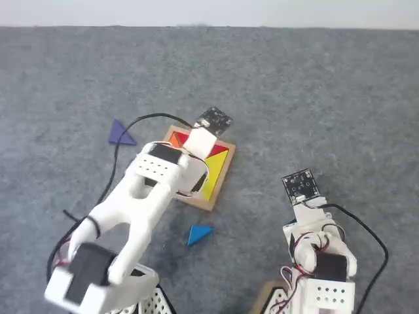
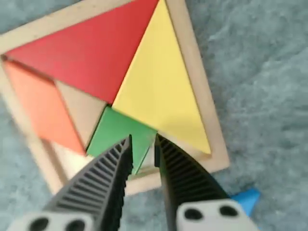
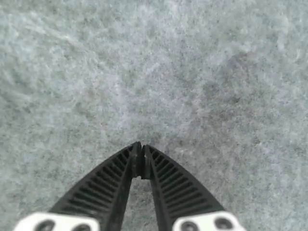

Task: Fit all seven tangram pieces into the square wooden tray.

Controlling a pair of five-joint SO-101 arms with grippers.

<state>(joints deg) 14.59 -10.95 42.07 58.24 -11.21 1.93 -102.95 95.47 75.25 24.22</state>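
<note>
1. Square wooden tray [image 1: 211, 199]: it lay on the grey carpet [image 1: 314, 98] under your left arm. It held a red triangle [image 2: 86, 53], a yellow triangle [image 2: 163, 91], an orange parallelogram [image 2: 43, 106] and a green piece [image 2: 120, 134]. Bare wood showed between orange and green.
2. Left gripper [image 2: 143, 144]: you had its jaws a narrow slit apart, gripping nothing, tips over the green piece by the tray's rim.
3. Right gripper [image 3: 141, 159]: you had its jaws pressed together, empty, over bare carpet well apart from the tray.
4. Loose pieces: a blue triangle [image 1: 199, 233] lay near the tray and a purple triangle [image 1: 120, 133] farther off.
</note>
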